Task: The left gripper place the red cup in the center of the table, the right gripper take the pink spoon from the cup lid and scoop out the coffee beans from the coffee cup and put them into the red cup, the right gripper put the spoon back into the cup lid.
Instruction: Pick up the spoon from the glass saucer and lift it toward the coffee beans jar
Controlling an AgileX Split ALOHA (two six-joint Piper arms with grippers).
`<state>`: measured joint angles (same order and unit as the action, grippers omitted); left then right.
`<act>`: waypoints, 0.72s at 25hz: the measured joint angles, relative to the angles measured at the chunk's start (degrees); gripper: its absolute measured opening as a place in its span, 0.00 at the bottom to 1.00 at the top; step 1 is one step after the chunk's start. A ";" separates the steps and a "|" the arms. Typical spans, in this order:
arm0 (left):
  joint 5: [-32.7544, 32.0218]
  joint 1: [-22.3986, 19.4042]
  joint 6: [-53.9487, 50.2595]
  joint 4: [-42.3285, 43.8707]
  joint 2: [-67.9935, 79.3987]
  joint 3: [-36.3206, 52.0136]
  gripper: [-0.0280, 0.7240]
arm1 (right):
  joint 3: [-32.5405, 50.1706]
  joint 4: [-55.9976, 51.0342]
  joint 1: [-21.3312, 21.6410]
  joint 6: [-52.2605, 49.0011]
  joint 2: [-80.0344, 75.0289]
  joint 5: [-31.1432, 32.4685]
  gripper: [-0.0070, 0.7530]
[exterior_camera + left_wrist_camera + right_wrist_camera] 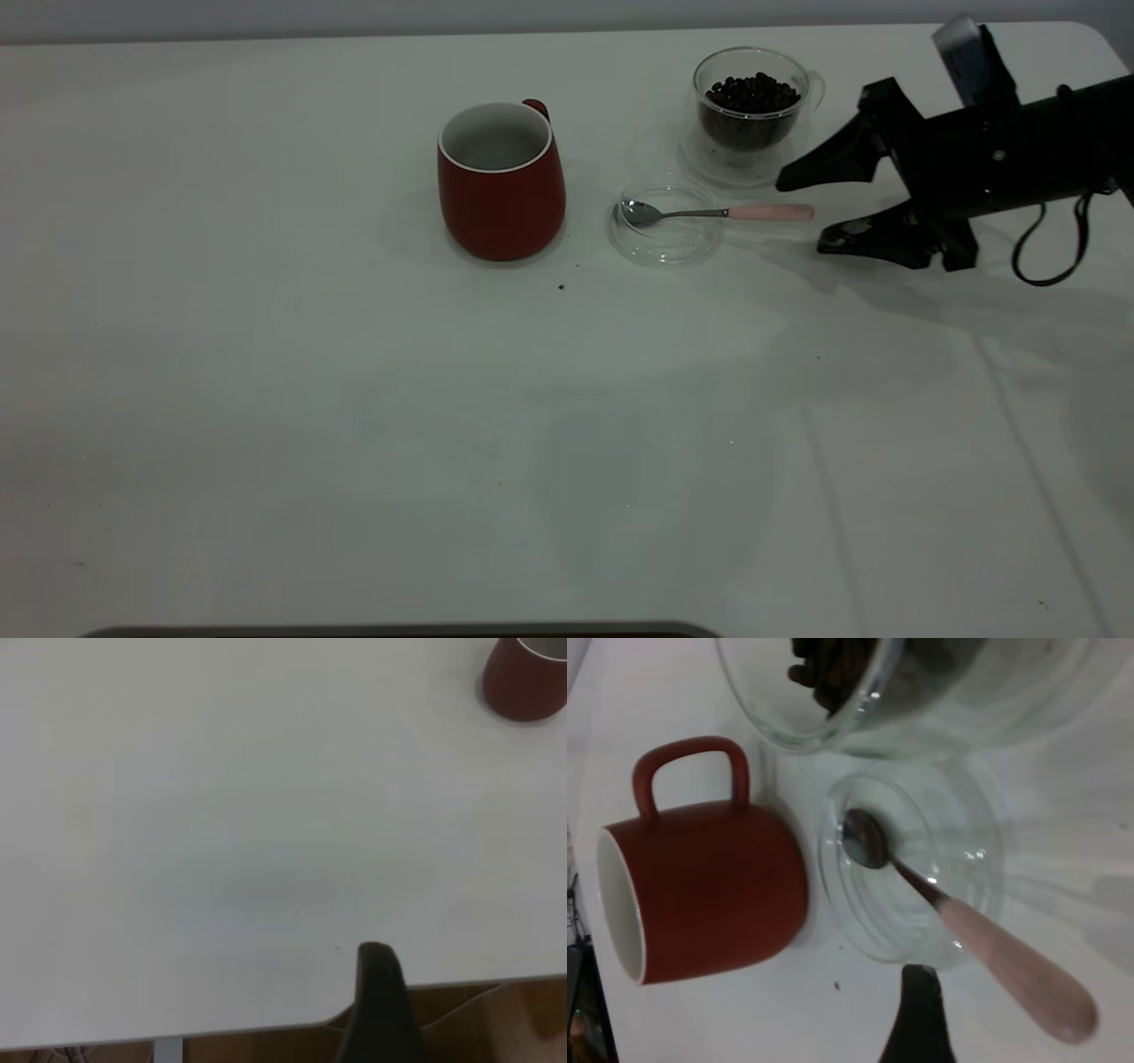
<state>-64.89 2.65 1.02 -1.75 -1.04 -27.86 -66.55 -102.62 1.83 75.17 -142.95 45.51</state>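
Observation:
The red cup [501,190] stands upright and empty near the middle of the table [354,399]. It also shows in the left wrist view [524,682] and the right wrist view [709,895]. The pink spoon [709,213] lies with its bowl in the cup lid [666,257], right of the mug. The coffee cup [751,115] holds coffee beans [751,93] behind the lid. My right gripper [800,217] is open, its fingertips on either side of the spoon's handle end, not closed on it. The right wrist view shows the spoon [957,921], lid [833,877] and one finger [920,1019]. Of my left gripper, only one finger [381,1001] shows, far from the mug.
A few dark specks [561,286] lie on the table in front of the mug. The table's edge runs past the left finger in the left wrist view [221,1028]. The coffee cup [939,691] is close above the lid in the right wrist view.

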 joint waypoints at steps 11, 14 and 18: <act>-0.04 0.00 0.00 0.00 0.00 0.00 0.82 | -2.39 -0.04 -2.48 -3.18 -0.75 0.44 0.80; -0.04 0.00 0.00 0.00 0.00 0.00 0.82 | -2.39 -0.04 -2.48 -3.89 -0.78 0.99 0.75; -0.04 0.00 0.00 0.00 0.00 0.00 0.82 | -2.39 -0.04 -2.48 -4.29 -0.78 1.31 0.70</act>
<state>-64.93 2.65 1.02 -1.75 -1.04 -27.86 -68.94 -102.67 -0.65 70.89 -143.73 46.82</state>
